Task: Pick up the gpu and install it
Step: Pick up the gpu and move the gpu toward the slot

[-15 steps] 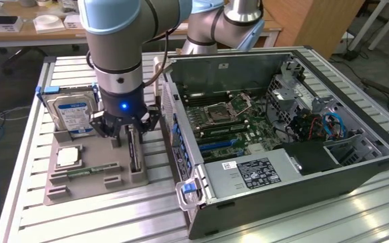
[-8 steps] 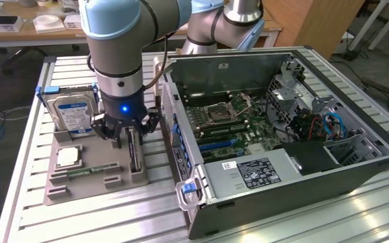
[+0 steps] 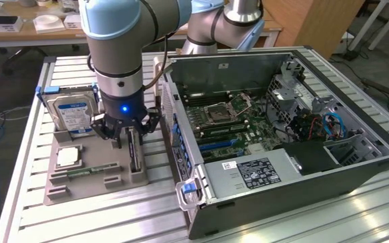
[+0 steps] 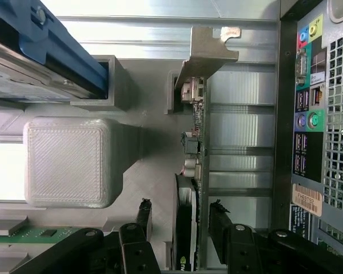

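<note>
1. The gripper (image 3: 125, 136) hangs on the arm's wrist over the grey tray (image 3: 89, 195), which lies on the slatted metal table (image 3: 79, 223) at the exterior view's left of the open computer case (image 3: 303, 197)
2. The gpu (image 4: 195, 137) stands on its long edge in a slot along the side of the tray nearest the case; its silver end bracket (image 4: 208, 51) sits at the end far from the gripper, bent over the top of the board
3. In the wrist view the two dark fingers (image 4: 144, 216) are spread, one on each side of the card; one finger stands just beside the board, and the other is clearly apart from it with bare tray showing between; the card is straddled but not clamped
4. The card rests in its slot, level with the tray and not lifted; it is not in the case
5. Elsewhere on the tray: a hard drive (image 3: 73, 114) with a blue and white label stands upright in a blue carrier at the far end; a square processor (image 3: 68, 156) lies flat near the middle; a narrow green memory stick (image 3: 86, 171) lies beside it, towards the near end
6. The case lies on its side with the side panel off; the motherboard (image 3: 228, 124) is exposed, with blue expansion slots (image 3: 215, 144) near the edge facing the tray and a power supply (image 3: 255, 172) with a black label at the near end
7. The wrist view also takes in the rear port panel (image 4: 308, 114) of the case, just beside the tray
</note>
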Available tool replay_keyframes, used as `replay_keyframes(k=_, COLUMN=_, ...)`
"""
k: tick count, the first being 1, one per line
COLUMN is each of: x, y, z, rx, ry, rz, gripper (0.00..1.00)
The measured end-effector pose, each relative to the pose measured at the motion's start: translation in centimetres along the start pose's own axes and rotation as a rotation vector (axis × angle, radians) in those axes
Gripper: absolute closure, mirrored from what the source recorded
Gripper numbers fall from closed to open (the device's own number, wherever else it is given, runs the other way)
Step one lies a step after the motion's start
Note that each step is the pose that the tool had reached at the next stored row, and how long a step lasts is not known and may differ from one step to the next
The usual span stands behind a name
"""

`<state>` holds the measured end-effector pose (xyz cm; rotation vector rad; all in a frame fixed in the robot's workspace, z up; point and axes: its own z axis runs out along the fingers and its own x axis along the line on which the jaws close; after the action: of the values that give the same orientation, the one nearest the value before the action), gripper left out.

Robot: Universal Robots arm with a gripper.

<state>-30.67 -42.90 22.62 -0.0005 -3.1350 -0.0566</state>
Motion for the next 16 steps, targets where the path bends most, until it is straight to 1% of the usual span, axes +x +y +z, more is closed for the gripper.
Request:
replay_keyframes(k=3, x=0.0, y=0.0, z=0.0, rx=0.0, ry=0.0, rz=0.0, gripper=0.48)
replay_keyframes(k=4, x=0.0, y=0.0, z=0.0, rx=0.0001, ry=0.0, rz=0.0, gripper=0.55)
replay_keyframes(k=12, x=-0.01, y=0.0, z=0.0, rx=0.0003, ry=0.0, rz=0.0, gripper=0.55)
replay_keyframes(k=14, x=0.0, y=0.0, z=0.0, rx=0.0004, ry=0.0, rz=0.0, gripper=0.57)
replay_keyframes(k=15, x=-0.01, y=0.0, z=0.01, rx=0.0005, ry=0.0, rz=0.0, gripper=0.64)
replay_keyframes(k=16, x=-0.01, y=0.0, z=0.02, rx=0.0005, ry=-0.0001, rz=0.0, gripper=0.64)
